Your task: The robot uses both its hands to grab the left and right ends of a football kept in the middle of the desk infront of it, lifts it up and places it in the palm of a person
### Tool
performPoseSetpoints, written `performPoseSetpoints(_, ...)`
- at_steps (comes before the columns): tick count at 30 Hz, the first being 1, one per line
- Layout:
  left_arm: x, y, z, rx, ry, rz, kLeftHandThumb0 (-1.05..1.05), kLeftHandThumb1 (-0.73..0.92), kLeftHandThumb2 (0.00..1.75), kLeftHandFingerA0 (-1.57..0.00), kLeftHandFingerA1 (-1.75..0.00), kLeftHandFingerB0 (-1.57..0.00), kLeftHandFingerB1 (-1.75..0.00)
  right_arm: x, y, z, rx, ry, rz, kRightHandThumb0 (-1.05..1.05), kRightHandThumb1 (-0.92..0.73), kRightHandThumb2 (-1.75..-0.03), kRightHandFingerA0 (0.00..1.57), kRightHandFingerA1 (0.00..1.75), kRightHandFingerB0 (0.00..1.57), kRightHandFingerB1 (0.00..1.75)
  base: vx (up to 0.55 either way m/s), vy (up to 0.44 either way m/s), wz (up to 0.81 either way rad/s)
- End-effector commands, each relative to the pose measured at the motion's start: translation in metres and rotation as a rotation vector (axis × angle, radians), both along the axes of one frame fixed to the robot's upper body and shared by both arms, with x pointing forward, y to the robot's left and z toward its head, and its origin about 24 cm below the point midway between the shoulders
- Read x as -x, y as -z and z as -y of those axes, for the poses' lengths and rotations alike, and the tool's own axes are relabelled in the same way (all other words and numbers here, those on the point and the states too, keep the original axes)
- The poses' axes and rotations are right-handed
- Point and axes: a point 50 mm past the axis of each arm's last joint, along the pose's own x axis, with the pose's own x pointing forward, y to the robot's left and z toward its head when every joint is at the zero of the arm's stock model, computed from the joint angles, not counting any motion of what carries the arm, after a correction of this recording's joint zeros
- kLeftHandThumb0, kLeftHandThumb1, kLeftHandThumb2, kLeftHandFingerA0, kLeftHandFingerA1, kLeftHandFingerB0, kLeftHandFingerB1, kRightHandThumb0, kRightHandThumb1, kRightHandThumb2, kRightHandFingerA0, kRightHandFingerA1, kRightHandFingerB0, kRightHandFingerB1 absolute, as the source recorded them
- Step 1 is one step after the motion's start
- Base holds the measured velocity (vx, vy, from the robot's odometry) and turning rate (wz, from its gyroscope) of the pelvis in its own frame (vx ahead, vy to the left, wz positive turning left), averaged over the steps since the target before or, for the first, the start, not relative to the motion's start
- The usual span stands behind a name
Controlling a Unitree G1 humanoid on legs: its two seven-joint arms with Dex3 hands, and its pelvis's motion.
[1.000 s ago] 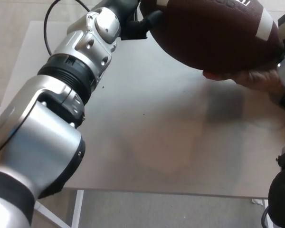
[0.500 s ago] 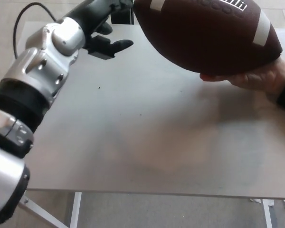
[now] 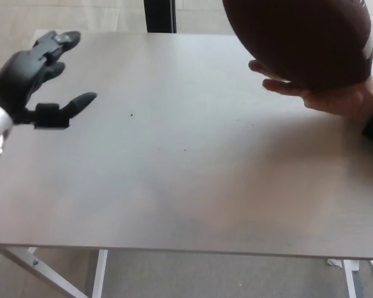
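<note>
The dark brown leather football with white stripes (image 3: pixel 304 40) rests in the person's upturned palm (image 3: pixel 326 99) at the far right of the pale grey desk (image 3: pixel 193 161), so the handover looks done. The step in hand is clearing away: I should draw my arm out low and leftward, well apart from the ball. My black left hand (image 3: pixel 34 77) hovers over the desk's left edge, thumb and fingers spread wide, holding nothing; my right hand isn't in view

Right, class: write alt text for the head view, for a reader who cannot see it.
A person's hand holds a brown football above the far right of a grey desk. The robot's left hand, black, hovers open at the left edge, holding nothing; its right hand is out of view.
</note>
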Motion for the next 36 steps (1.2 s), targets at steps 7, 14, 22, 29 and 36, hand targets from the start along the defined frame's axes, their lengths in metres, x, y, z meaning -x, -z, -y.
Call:
performPoseSetpoints(7,0.308,-0.057,-0.123,0.155,-0.507,0.381,-0.62,0.74,0.61,-0.09,-0.56,-0.01,-0.32,0.268,0.006,0.019,0.478,0.106,0.060,-0.70,-0.80,-0.65,0.47,0.39,0.35,0.31,0.00,0.000,0.00)
performPoseSetpoints(14,0.362,-0.026,-0.155,0.158,-0.716,0.362,-0.55,0.71,0.63,-0.15,-0.63,-0.04,-0.30,0.313,0.051,0.058,0.615,0.295,-0.030,-0.57,-0.78,-0.63,0.72,0.93,0.40,0.45,0.00,0.000,0.00)
performPoseSetpoints(22,0.440,0.051,-0.214,0.219,-1.312,0.109,-0.75,0.53,0.88,-0.01,-0.42,0.00,-0.11,0.380,0.132,0.085,0.392,0.484,-0.432,-0.70,-0.70,-0.61,0.37,0.74,0.42,0.41,0.00,0.000,0.00)
performPoseSetpoints(29,0.430,0.092,-0.188,0.249,-1.294,-0.360,-0.67,0.67,0.78,-0.06,-0.55,-0.05,-0.27,0.333,0.160,0.107,-0.083,0.786,-0.586,-0.73,-0.75,-0.61,0.10,1.09,0.14,0.50,0.00,0.000,0.00)
performPoseSetpoints(36,0.366,0.141,-0.199,0.278,-1.109,-0.673,-0.58,0.81,0.64,-0.23,-0.49,-0.30,-0.33,0.260,0.159,0.128,-0.352,0.833,-0.444,-0.57,-0.74,-0.62,0.61,1.48,0.14,0.36,0.00,0.000,0.00)
